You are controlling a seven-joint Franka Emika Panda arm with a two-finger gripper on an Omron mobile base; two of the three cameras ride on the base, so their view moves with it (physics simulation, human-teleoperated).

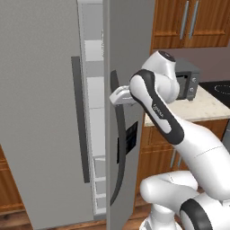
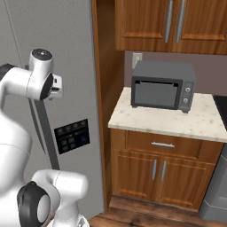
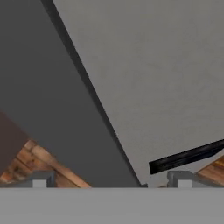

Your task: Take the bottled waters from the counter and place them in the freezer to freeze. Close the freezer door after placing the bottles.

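gripper (image 1: 116, 95) open, tips in front of freezer door (image 1: 40, 112), by its handle.

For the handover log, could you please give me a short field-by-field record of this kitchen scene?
freezer door: ajar, white shelves visible in the gap
same freezer door: dispenser panel on its front
end effector: open, at that door's dark handle, holding nothing
counter: toaster oven standing on it
bottled waters: not seen on the counter
upper cabinets: shut

Two grey refrigerator doors (image 1: 40, 112), one toaster oven (image 2: 163, 85), one counter (image 2: 199, 122), one dispenser panel (image 2: 72, 135)
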